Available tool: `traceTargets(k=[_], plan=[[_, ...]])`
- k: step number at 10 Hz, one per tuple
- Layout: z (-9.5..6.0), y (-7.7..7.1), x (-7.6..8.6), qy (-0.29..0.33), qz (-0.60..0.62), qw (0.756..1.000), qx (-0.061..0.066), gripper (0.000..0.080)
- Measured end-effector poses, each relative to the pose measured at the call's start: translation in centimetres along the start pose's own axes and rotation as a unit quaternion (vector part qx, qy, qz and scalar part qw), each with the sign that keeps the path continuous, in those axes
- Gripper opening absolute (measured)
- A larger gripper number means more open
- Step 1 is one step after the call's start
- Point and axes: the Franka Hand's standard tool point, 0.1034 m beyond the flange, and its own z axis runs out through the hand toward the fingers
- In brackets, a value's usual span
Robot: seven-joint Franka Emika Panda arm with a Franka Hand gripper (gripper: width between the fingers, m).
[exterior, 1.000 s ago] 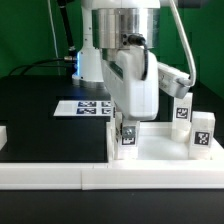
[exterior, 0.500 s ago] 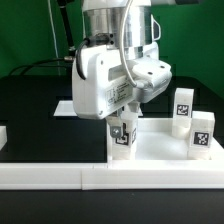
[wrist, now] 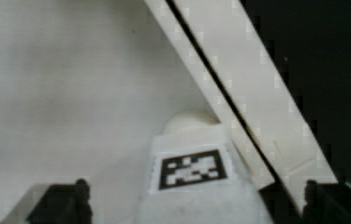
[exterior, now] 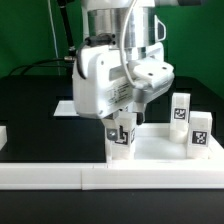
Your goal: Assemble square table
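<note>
One leg (exterior: 122, 137) standing in a panel (exterior: 160, 148) socket between the end effector's (exterior: 122, 125) wide-open fingers, unheld. Step: leg fitting. Next: probably fetch another leg.

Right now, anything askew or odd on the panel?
Nothing stands out. The leg under the gripper stands upright at the square panel's corner, fingers spread either side. Two more legs stand upright at the exterior view's right.
</note>
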Motion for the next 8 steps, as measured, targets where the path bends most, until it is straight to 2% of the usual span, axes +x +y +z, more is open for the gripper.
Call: traceTargets(k=[1,3,4,5,8], plan=[[-0.8,0.4,-0.5,-0.006,-0.005,1.0,0.002,0.064],[-4.5,1.9,-1.7,-0.03,-0.011,0.999,0.007,0.0649],[-5.5,2.2,-1.9,-0.036,-0.012,0.999,0.007,0.0649],[-4.5,2.3,-1.6,-0.029,-0.013,0.999,0.004,0.0649],[-4.4,2.3,-1.6,-0.028,-0.014,0.999,0.003,0.0649]])
